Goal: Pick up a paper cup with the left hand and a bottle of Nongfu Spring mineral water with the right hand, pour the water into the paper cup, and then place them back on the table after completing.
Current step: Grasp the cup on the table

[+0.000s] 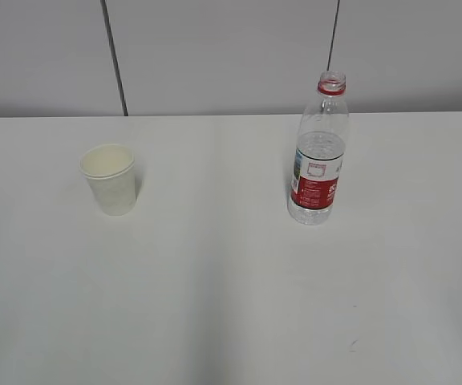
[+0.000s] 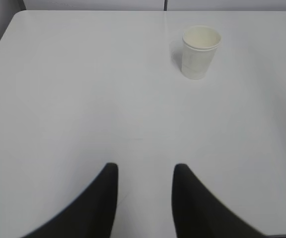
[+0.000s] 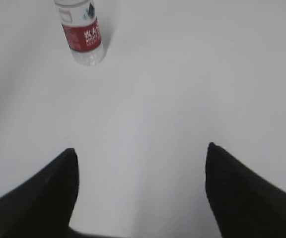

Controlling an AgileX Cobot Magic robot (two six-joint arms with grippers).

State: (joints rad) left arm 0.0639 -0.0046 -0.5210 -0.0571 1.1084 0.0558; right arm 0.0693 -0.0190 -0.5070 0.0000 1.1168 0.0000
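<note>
Cup (image 1: 108, 178) left of frame, uncapped bottle (image 1: 319, 152) right, upright on counter (image 1: 215, 305); one per arm. Left pincer (image 2: 144, 171) narrowly parted, right pincer (image 3: 140, 148) wide, both empty.

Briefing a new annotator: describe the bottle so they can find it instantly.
On the white table, look right of centre, toward the grey wall. The bottle stands upright there, apart from the paper cup on the left. It is clear plastic with a red label, a red neck ring and no cap.

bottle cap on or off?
Off. The bottle stands upright with an open mouth; only the red neck ring shows in the exterior view.
</note>
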